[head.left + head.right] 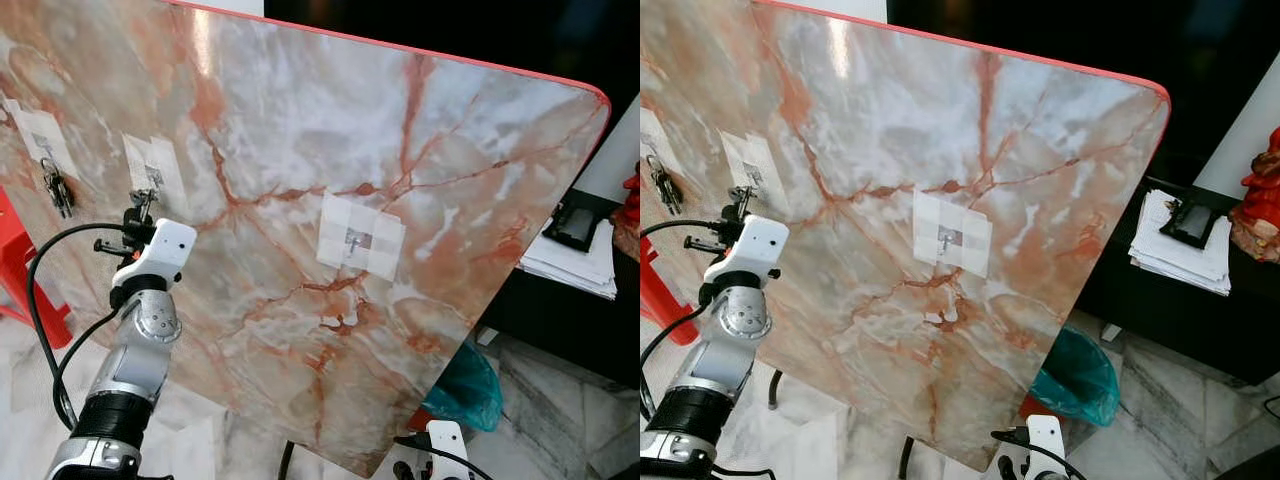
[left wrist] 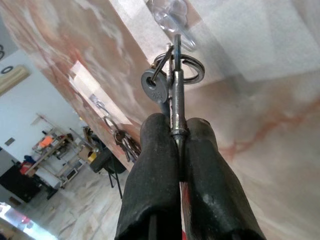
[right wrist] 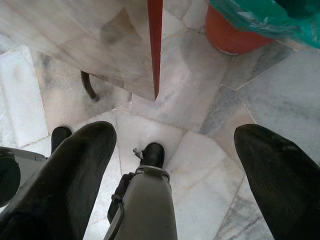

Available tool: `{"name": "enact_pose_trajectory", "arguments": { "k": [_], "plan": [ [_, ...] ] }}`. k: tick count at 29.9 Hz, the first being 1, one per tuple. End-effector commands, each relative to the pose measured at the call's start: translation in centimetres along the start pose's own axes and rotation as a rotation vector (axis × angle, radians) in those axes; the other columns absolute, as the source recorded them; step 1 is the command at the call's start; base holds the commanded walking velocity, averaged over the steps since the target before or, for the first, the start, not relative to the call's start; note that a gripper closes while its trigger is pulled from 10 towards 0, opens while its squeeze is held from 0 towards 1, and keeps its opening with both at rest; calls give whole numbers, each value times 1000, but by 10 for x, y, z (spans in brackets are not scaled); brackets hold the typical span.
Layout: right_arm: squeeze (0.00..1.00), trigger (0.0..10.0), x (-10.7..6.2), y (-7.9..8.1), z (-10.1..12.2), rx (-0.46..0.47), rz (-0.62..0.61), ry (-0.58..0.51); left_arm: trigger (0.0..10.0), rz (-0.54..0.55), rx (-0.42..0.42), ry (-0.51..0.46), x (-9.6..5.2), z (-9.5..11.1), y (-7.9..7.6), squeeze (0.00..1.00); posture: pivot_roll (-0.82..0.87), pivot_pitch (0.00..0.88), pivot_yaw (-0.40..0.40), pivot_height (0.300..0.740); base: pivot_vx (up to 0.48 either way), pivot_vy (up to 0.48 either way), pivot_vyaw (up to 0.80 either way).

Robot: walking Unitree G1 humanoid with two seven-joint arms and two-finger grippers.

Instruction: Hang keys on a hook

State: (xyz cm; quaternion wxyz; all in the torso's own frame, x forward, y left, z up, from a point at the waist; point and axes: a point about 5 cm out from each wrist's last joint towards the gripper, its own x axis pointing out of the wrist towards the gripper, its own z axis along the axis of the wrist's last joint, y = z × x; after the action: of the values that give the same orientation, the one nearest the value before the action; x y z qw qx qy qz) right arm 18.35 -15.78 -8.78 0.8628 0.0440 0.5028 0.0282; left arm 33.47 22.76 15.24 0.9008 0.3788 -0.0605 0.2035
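Marble panel [image 1: 330,180], pink-veined and red-edged, is standing tilted before us on a pale tiled floor [image 1: 1160,400]. Three clear adhesive pads are sticking to it, each carrying a small hook. We are raising our left arm to the middle hook [image 2: 172,12], and our left claw [image 2: 177,135] is pinching a key [image 2: 176,85] tight between its two black fingers [image 2: 150,170], closed flat against the blade. That key is hanging with another key on a ring [image 2: 187,67], and we are holding the ring right up at the hook; whether it is actually over the hook, we cannot tell. On the far left hook, another bunch of keys [image 1: 57,187] is hanging already. The pad on the right [image 1: 360,238] is carrying a bare hook.

Our right arm is hanging low, its right claw [image 3: 175,165] spread wide and holding nothing, pointing down at the floor.

Beyond the panel, a bin with a teal bag [image 1: 1075,380] is sitting on the floor, and papers [image 1: 1175,250] are lying on a dark bench [image 1: 1200,320].
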Motion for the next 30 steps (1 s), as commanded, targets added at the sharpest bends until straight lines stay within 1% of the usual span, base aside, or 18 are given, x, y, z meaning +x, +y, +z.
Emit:
{"name": "enact_pose_trajectory", "arguments": {
  "k": [1,11,16,23,25,30],
  "plan": [
    [0,10000,0,-2,0,1,-4,2,10000,-21,-3,-14,-4,4,-5,0,153,4,-117,740,0,0,0],
    [0,10000,0,-3,-1,-3,-5,3,10000,-17,-8,-17,-4,6,-5,0,151,5,-119,740,0,0,0],
    [0,10000,0,-3,-1,-4,-4,4,10000,36,-12,-29,-5,8,2,0,152,5,-119,740,0,0,0],
    [0,10000,0,-3,-1,-5,-3,4,10000,42,-36,-57,-12,10,4,0,152,4,-118,740,0,0,0],
    [0,10000,0,-3,-1,-5,-3,4,10000,57,-44,-74,-14,12,7,0,154,5,-118,740,0,0,0],
    [0,10000,-1,-3,-1,-3,-3,3,10000,83,-33,-73,-15,12,13,0,156,4,-119,740,0,0,0]
  ]
}}
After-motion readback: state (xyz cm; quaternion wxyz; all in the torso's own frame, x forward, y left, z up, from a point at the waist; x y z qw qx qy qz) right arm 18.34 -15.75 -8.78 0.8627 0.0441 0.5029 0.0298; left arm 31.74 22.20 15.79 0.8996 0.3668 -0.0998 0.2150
